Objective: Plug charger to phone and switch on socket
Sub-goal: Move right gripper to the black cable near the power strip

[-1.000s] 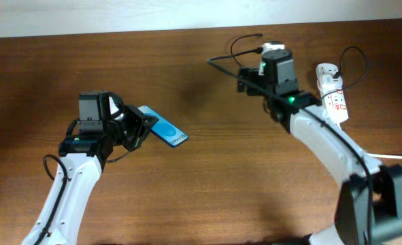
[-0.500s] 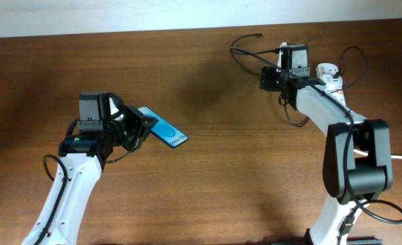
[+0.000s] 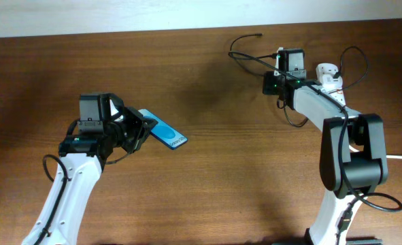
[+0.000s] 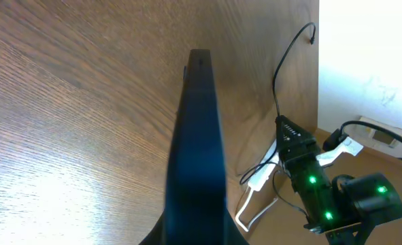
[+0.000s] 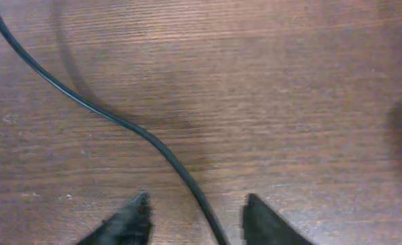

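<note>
Since a second ago the right arm has come down toward the table top in the far right area. The left arm and its load have not shifted. The right claw (image 5: 195,216) stands spread and grips nothing, its fingertips astride a stretch of the long thin black charger cable (image 5: 105,112) on the brown wooden table (image 3: 221,177). The cable's small plug tip (image 3: 259,34) lies free by the far edge. The small white power strip with red-marked switches (image 3: 328,76) sits in the far right corner.

The left claw (image 3: 138,126) is clamped on one end of the slim black-edged smartphone with a bright blue screen (image 3: 165,132), over the left half of the table.

We judge the cable light and limp. Held mid-length, its tip would droop, so we should pinch just behind the plug. The phone looks smooth and slippery and wants a firm clamp.
</note>
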{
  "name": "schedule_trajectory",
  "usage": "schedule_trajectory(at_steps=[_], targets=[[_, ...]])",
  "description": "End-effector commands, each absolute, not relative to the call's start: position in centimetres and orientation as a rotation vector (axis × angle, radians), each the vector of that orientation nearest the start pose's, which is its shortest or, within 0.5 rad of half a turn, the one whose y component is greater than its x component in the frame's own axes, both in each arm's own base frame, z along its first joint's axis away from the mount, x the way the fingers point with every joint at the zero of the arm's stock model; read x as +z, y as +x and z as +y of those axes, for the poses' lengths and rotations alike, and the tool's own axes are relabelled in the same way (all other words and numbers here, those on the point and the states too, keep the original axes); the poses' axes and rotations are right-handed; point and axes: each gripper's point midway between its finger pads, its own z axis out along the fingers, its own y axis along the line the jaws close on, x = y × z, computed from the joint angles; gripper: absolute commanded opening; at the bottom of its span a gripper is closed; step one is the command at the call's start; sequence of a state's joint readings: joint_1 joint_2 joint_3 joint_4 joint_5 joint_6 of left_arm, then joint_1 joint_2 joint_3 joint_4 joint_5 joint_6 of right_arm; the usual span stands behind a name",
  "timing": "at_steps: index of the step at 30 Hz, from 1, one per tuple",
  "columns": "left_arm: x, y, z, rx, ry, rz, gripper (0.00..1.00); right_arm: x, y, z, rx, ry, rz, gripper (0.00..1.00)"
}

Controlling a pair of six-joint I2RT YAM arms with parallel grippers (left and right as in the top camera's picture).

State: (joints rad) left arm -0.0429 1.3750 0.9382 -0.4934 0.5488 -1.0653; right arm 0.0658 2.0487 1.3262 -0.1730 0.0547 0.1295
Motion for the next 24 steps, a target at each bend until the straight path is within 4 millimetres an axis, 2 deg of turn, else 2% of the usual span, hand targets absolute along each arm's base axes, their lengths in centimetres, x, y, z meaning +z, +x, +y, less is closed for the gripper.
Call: schedule_trajectory(at_steps=[1,4,5,6,7,12,17,19,21,24], targets=[[14.8,34.4,-10.6,-1.109,-1.059,2.451,0.00,4.0,52.2,2.2,0.004,0.106,2.463,0.38],[14.8,34.4,-10.6,-1.109,-1.060,2.451,0.00,3.8,51.9,2.2,0.003,0.106,2.475,0.33],[14.8,34.4,-10.6,-1.110,-1.059,2.451,0.00,3.7,51.7,2.2,0.001,0.107,2.483,0.34],[14.8,34.4,-10.6,-1.109,-1.059,2.451,0.00,3.5,51.6,2.2,0.000,0.106,2.491,0.40],[14.8,34.4,-10.6,-1.109,-1.059,2.451,0.00,3.4,51.4,2.1,-0.002,0.106,2.499,0.40],[14.8,34.4,-10.6,-1.114,-1.058,2.452,0.00,3.1,51.0,2.1,-0.004,0.106,2.520,0.25],[14.8,34.4,-10.6,-1.114,-1.058,2.453,0.00,3.1,50.8,2.1,-0.005,0.106,2.528,0.05],[14.8,34.3,-10.6,-1.113,-1.061,2.455,0.00,4.0,50.6,2.1,-0.004,0.107,2.524,0.04],[14.8,34.3,-10.6,-1.114,-1.060,2.455,0.00,6.0,50.3,2.1,-0.001,0.105,2.505,0.04],[14.8,34.3,-10.6,-1.114,-1.060,2.455,0.00,10.8,48.5,2.1,0.008,0.103,2.482,0.04]])
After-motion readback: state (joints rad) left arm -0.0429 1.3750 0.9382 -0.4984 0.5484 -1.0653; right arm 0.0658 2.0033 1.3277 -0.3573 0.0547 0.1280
